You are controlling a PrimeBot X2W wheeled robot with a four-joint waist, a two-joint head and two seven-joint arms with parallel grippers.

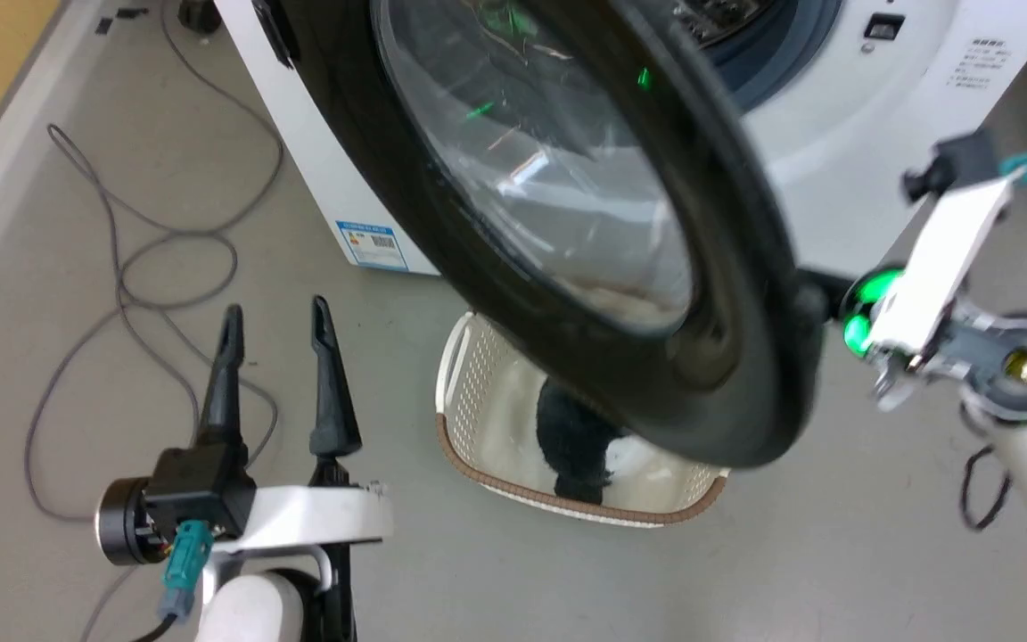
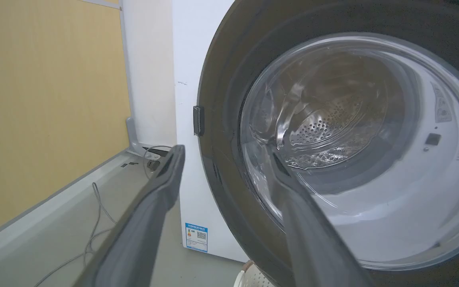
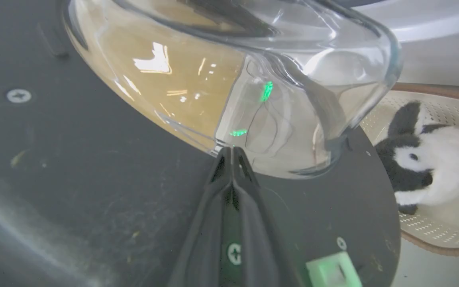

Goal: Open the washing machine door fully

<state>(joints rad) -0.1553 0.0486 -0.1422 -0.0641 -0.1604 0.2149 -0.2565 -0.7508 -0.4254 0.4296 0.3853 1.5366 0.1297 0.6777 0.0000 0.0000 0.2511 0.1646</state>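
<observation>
In the head view, the washing machine door [image 1: 558, 205] hung across the upper centre, standing open at an angle from the washing machine [image 1: 834, 169] at upper right. Your left gripper [image 1: 277, 309] sat lower left, its 2 fingers spread apart and empty. In the right wrist view, your right gripper [image 3: 232, 153] had its fingers pressed together, tips at the base of the door's glass bowl. A basket [image 1: 469, 374] lay below the door.

Soft, even indoor light; the floor [image 1: 834, 553] is bright and shadows are faint. White glare streaks the door [image 1: 727, 419] glass, with green flecks from the lamp [image 1: 870, 303] on the right arm [image 1: 950, 241]. The door's rim is blurred in the head view. The left jaws loom unfocused, and both wrist views bow at their edges.
</observation>
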